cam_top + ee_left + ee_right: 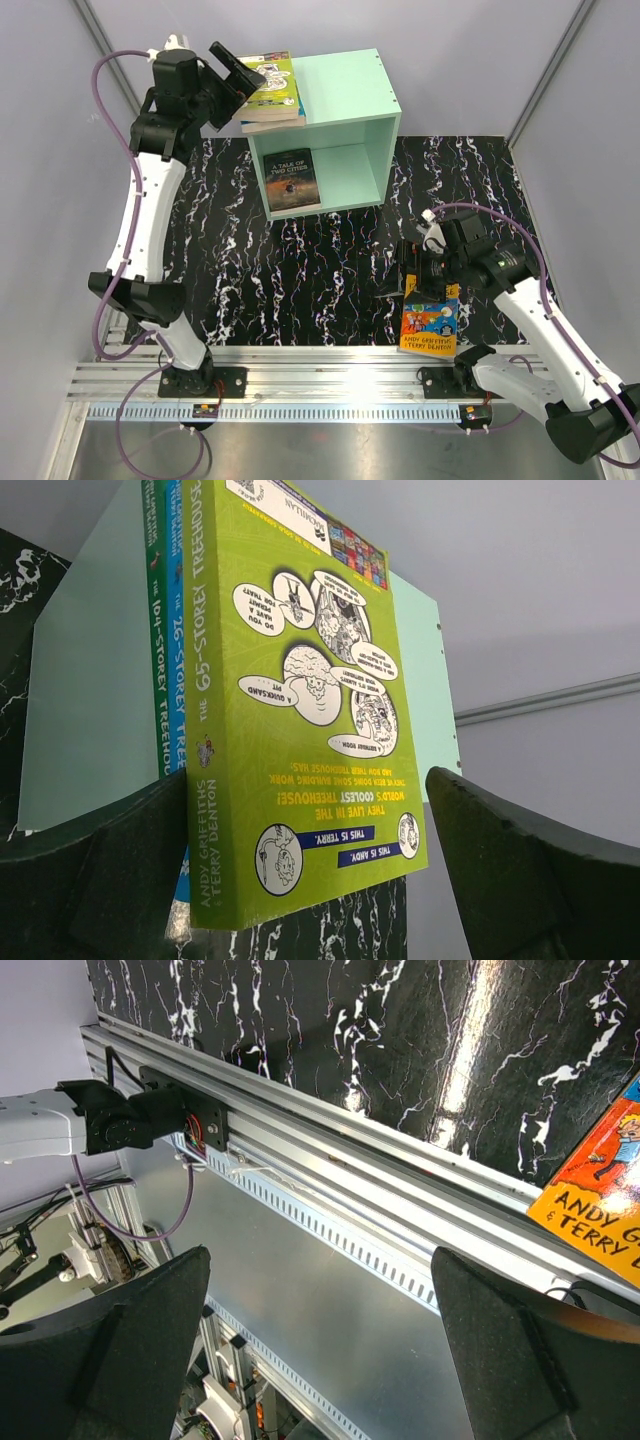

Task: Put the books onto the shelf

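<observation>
Three Treehouse paperbacks [272, 92] stacked atop mint shelf [350, 85], left edge, lime-green one uppermost. Left pincer [247, 88] jaws apart, flanking stack. "A Tale of Two Cities" [292, 180] inside shelf, left side. Orange-yellow Treehouse book [430, 325] flat on bench [330, 270], near edge. Right pincer [412, 272] apart, just beside it.

Mint shelf [345, 95] at tabletop [240, 270] 12 o'clock. Book stack [275, 88], lime cover up, overhangs its top at 9 o'clock; left hand [238, 68] at that side. "A Tale of Two Cities" [291, 180] in the opening, 9 o'clock side. Orange paperback [430, 326] at 5 o'clock, right hand [411, 271] at its 12.
</observation>
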Tool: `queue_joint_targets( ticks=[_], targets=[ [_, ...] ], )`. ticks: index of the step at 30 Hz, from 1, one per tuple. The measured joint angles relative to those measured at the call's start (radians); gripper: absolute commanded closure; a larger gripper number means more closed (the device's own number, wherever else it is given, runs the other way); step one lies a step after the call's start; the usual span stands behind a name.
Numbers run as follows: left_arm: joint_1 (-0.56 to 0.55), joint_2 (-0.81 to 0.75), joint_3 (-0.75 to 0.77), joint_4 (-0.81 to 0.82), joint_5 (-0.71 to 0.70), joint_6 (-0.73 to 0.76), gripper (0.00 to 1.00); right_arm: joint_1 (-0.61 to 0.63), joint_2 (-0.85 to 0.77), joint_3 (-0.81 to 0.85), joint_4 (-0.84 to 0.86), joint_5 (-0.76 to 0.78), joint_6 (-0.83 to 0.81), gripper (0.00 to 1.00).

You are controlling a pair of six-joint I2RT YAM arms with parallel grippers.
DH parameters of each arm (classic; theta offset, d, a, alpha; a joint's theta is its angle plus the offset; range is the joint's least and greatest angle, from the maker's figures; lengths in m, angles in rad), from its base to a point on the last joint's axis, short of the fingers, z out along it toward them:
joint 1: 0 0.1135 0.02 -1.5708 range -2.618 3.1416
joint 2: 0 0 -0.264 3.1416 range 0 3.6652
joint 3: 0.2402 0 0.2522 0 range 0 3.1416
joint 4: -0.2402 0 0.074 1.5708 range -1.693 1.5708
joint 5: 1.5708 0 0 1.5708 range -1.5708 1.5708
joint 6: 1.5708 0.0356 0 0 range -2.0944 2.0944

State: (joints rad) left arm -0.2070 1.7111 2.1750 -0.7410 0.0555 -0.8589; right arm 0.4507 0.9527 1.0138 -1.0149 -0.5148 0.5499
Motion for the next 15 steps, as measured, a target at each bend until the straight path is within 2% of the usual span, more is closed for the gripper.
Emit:
queue_joint_targets(
  ticks=[10, 15],
  targets=[
    [-0.003, 0.027, 0.152, -0.106, -0.051, 0.085, 0.01, 0.0, -0.008, -0.008, -0.001, 0.002, 0.0, 0.0],
    [-0.003, 0.001, 0.171, -0.133, -0.113, 0.154, 0.01, 0.0, -0.013, -0.015, 0.0, 0.002, 0.0, 0.0]
  ],
)
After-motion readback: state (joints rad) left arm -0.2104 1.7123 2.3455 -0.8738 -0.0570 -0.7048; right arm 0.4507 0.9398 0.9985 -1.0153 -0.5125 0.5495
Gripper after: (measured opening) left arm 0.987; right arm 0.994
